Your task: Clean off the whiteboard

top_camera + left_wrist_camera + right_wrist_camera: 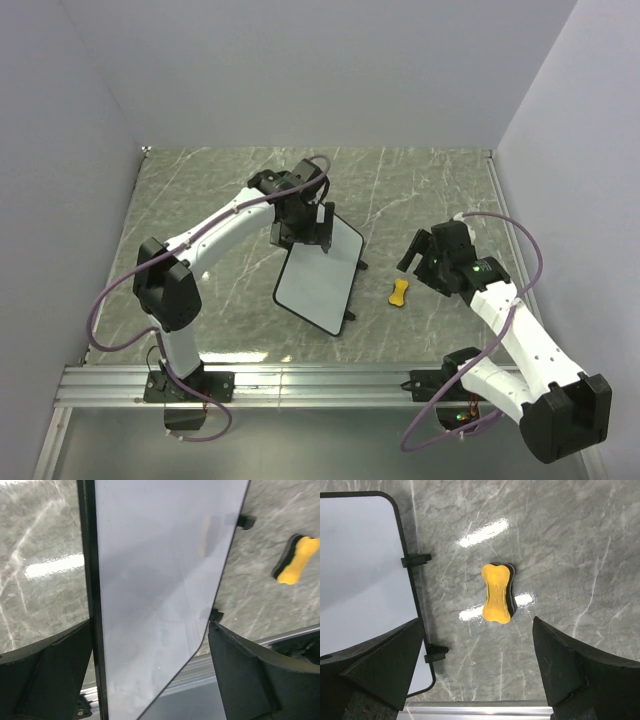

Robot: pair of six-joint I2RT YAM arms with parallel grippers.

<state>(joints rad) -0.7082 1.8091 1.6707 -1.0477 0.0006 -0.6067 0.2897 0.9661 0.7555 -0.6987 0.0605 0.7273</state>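
My left jaws stand spread over the far edge of the thin, stiff, black-rimmed white whiteboard lying mid-desk; I judge it light and slick, best pinned at its rim. My right jaws hover spread above the yellow bone-shaped eraser.

The desk looks like polished grey veined stone, glossy with light glare, the whiteboard is smooth and slightly shiny with a black plastic-looking rim, and the yellow eraser looks matt and soft.
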